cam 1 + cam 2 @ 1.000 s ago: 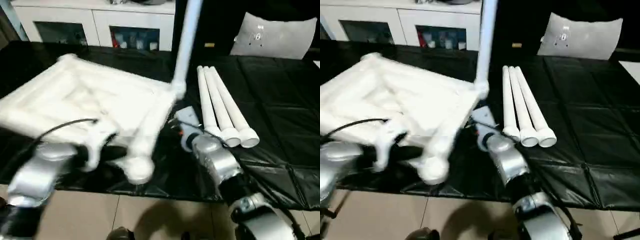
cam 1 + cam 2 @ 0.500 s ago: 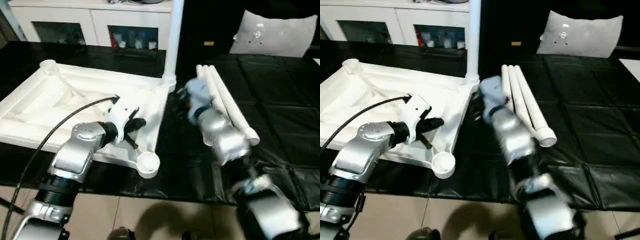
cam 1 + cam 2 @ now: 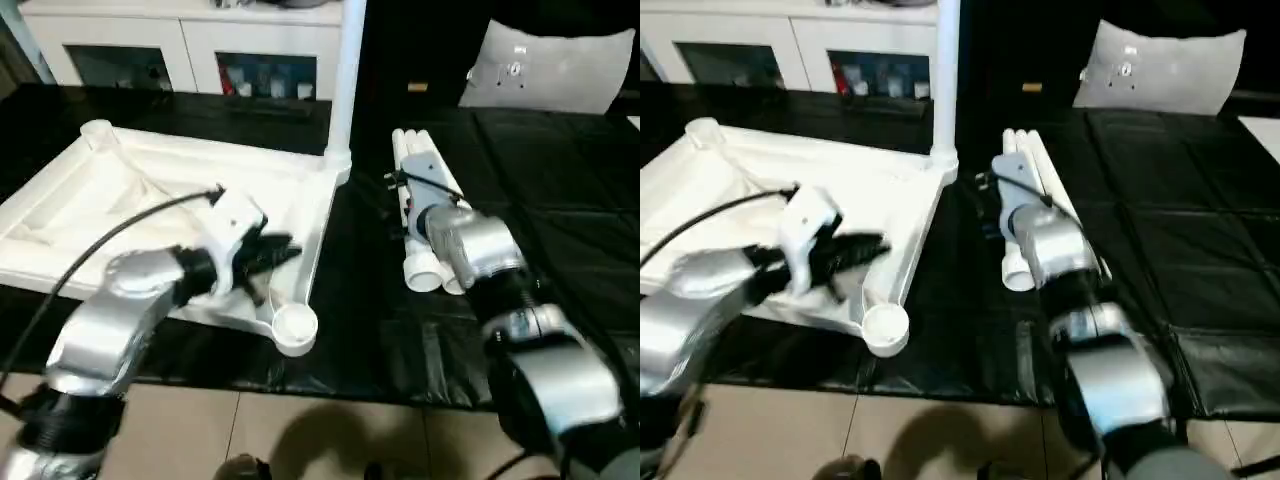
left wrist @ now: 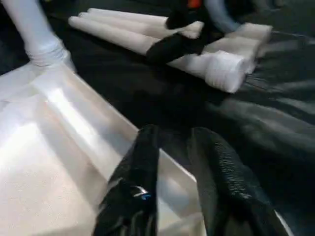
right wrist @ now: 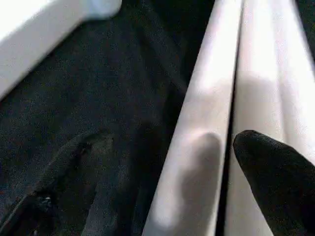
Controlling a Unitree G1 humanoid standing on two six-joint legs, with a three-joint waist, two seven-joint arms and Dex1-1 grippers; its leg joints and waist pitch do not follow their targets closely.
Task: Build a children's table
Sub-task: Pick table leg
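1. The white tabletop point(image 3: 170, 215) lies upside down on the black-covered bench point(image 3: 560, 200), ribbed underside facing up, over on the robot's left half of the surface.
2. One tube leg point(image 3: 343, 75) stands upright in the tabletop's far right corner socket, rising out past the top of the head camera's view.
3. The near right corner socket point(image 3: 295, 327) sits open, a round white cup at the bench's front edge; the far left socket point(image 3: 97, 130) is open too.
4. The left gripper point(image 3: 275, 252) hovers over the tabletop's right rim, near that front socket. From its wrist camera the two black fingers point(image 4: 140, 172) stand a little apart with nothing between them, the rim just beneath.
5. Three loose tube legs point(image 3: 420, 190) lie side by side on the bench, just right of the tabletop, their wide ends toward the robot.
6. The right gripper point(image 5: 162, 162) is down over that bundle, jaws spread wide: one finger point(image 5: 275, 172) is over the tubes, the other over the dark bench cover beside them, straddling the nearest tube point(image 5: 197, 147). Nothing clamped, and I can't tell whether a finger is touching it.
7. Behind the bench stand white cabinets point(image 3: 190, 45) with dark openings, and a pale cushion point(image 3: 550, 70) sits at the far right.
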